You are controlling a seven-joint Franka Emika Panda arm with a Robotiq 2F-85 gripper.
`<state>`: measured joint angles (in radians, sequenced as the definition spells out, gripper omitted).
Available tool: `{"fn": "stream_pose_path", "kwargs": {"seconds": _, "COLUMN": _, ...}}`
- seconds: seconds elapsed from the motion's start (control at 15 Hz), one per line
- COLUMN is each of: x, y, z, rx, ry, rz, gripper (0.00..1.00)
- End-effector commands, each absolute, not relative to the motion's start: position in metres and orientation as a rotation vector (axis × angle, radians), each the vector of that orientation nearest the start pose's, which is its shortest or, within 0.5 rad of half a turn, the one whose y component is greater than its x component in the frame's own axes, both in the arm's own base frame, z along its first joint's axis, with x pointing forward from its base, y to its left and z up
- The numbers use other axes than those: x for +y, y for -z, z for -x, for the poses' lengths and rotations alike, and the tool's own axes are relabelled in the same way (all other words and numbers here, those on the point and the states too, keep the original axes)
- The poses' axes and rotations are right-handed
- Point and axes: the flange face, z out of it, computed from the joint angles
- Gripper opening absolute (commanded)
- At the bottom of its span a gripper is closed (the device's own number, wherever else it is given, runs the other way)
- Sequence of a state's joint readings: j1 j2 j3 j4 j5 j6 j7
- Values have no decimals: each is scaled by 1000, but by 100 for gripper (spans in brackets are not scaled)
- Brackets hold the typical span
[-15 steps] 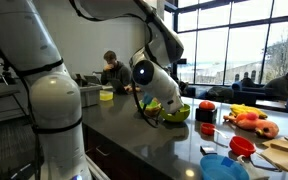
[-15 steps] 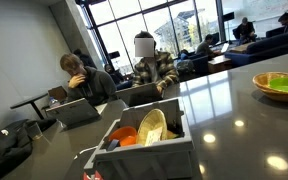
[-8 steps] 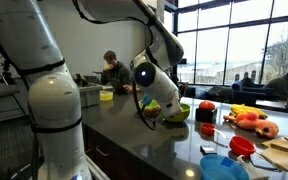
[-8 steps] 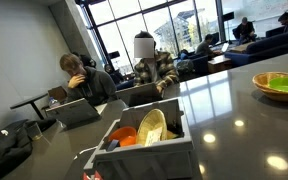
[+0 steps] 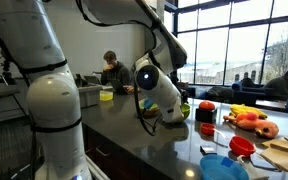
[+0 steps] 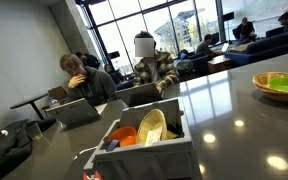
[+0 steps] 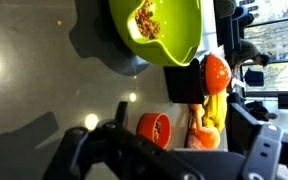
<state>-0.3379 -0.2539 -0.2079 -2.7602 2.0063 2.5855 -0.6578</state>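
One lime-green plastic bowl (image 7: pixel 159 28) is counted. In an exterior view, two small red cups (image 5: pixel 206 130) and one round blue plastic dish (image 5: pixel 224 167) are seen. Elsewhere, one grey crate (image 6: pixel 149 152) and two seated people (image 6: pixel 79 80) are counted.

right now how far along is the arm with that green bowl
Done: the arm is at the green bowl, which sits on the counter with food bits inside. In hand: nothing; the jaws are open, short of it. Left: any grip on the bowl, not yet made.
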Motion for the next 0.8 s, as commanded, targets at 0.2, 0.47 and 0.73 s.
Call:
{"fn": "stream_pose_path", "kwargs": {"seconds": 0.2, "x": -217, "y": -277, "z": -312, "rx": 1727, "ry": 676, "rz": 1412, "gripper": 100}}
{"fn": "stream_pose_path", "kwargs": {"seconds": 0.47, "x": -234, "y": -273, "z": -311, "rx": 1755, "ry": 665, "rz": 1425, "gripper": 100}}
{"fn": "stream_pose_path", "kwargs": {"seconds": 0.73, "x": -258, "y": -279, "z": -301, "rx": 1789, "ry": 682, "rz": 1451, "gripper": 100}}
